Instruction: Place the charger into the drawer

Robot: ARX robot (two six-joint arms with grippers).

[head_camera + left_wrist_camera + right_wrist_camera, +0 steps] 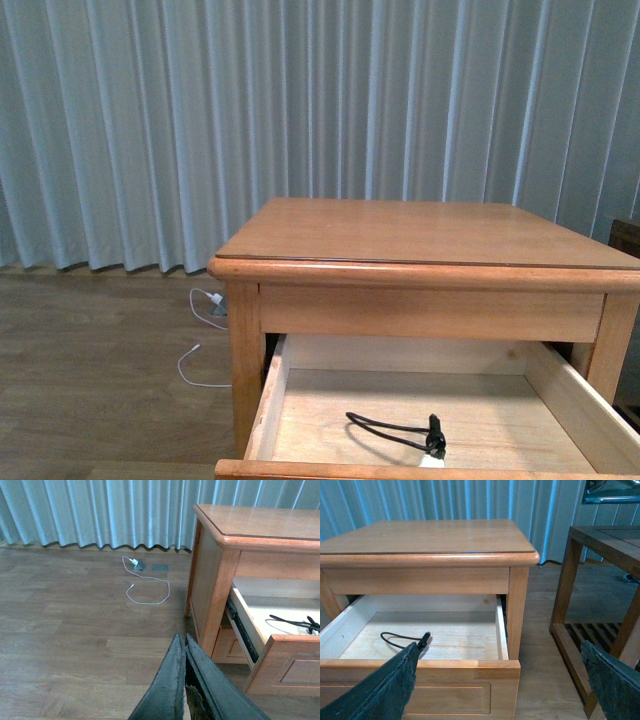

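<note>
Charger: the charger [432, 445] lies on the floor of the open drawer [268, 400], near its front panel and right of centre. Its black cable loops away to the left, and the white block is half hidden behind the front.
Task state: judged done as to placing, with the drawer standing pulled out.
Left gripper: the left gripper [182, 639] has its fingers pressed together with nothing between them. It is low over the wood floor [65, 630], left of the bedside table [420, 232].
Right gripper: the right gripper [499, 652] is spread wide and empty, facing the drawer front.
Risk, arms: a careless swing of the left arm could strike the table's near left leg [217, 600] or the drawer's jutting side.
Risk, drawer: if it is pushed shut off-centre, it may skew on its runners. A hard push could slide the charger about.
Risk, cable: it lies flat below the rim, so a snag seems unlikely.
Around: a thin white cable [147, 587] lies on the floor by the curtain [200, 120], far left. A dark slatted table [600, 540] stands to the right, close enough to crowd the right arm.
In the way: nothing between the right gripper and the drawer front.
</note>
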